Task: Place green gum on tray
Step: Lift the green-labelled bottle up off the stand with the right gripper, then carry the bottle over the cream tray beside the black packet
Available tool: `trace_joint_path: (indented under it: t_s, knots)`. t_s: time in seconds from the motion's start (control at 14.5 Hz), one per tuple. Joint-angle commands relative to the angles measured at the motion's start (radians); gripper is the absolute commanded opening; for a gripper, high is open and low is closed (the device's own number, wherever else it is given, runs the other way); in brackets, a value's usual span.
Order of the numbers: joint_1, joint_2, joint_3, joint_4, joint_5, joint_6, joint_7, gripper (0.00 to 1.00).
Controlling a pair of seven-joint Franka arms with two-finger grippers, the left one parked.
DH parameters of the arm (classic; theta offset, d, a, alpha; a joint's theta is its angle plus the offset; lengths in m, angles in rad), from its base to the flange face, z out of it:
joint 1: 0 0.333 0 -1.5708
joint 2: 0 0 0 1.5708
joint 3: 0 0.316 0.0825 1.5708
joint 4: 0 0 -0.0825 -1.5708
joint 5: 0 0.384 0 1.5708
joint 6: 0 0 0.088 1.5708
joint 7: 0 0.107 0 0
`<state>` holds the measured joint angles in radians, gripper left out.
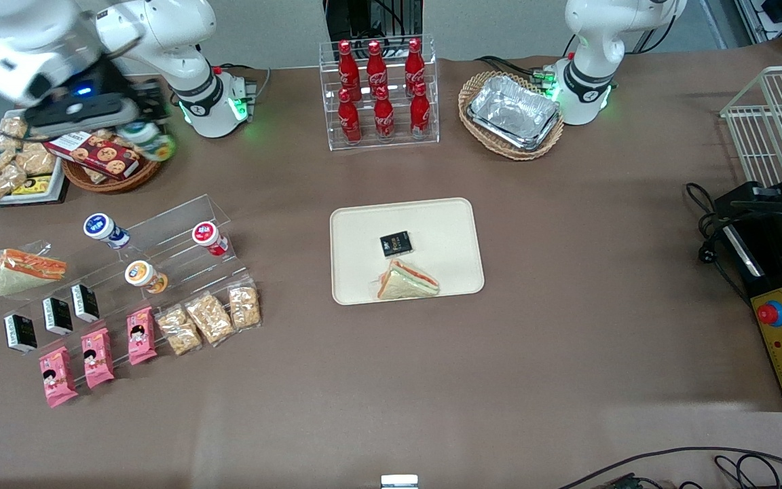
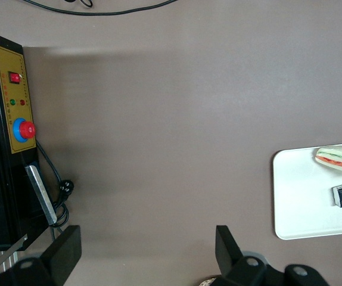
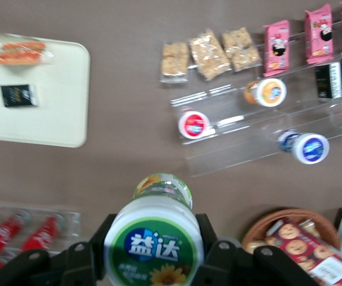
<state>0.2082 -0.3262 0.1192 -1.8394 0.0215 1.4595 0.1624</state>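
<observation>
A robotics lab, dressed up as a little shop counter. A brown-covered table carries retail stock: red cola bottles in a clear rack, snack packets and pink packets lined along a clear stepped display, baskets of goods. Lab signs sit right alongside: white robot arm bases glowing green, loose cables, and a yellow control box with a red emergency button.

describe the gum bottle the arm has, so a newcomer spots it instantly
Find the wicker basket of cookie boxes at the working arm's end. Above it, the end effector is shut on the green gum: white-and-green lid, sunflower label, unlike the blue, red and orange lids on the acrylic rack.
</observation>
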Motion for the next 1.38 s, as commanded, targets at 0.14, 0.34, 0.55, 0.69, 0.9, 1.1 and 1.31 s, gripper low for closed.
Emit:
trace_joint_path:
  t_s: [0.14, 0.34, 0.55, 0.69, 0.9, 1.1, 1.31]
  knots:
    - [0.0, 0.203, 0.238, 0.163, 0.142, 0.043, 0.555, 0.16]
    - [0.0, 0.272, 0.315, 0.143, 0.146, 0.183, 0.675, 0.16]
    - [0.037, 0.314, 0.335, 0.03, 0.137, 0.37, 0.732, 0.16]
    - [0.063, 0.335, 0.335, -0.055, 0.135, 0.514, 0.772, 0.16]
    - [0.094, 0.392, 0.335, -0.116, 0.094, 0.637, 0.805, 0.16]
    - [0.122, 0.447, 0.333, -0.184, 0.019, 0.734, 0.851, 0.16]
    - [0.129, 0.486, 0.333, -0.25, -0.021, 0.812, 0.876, 0.16]
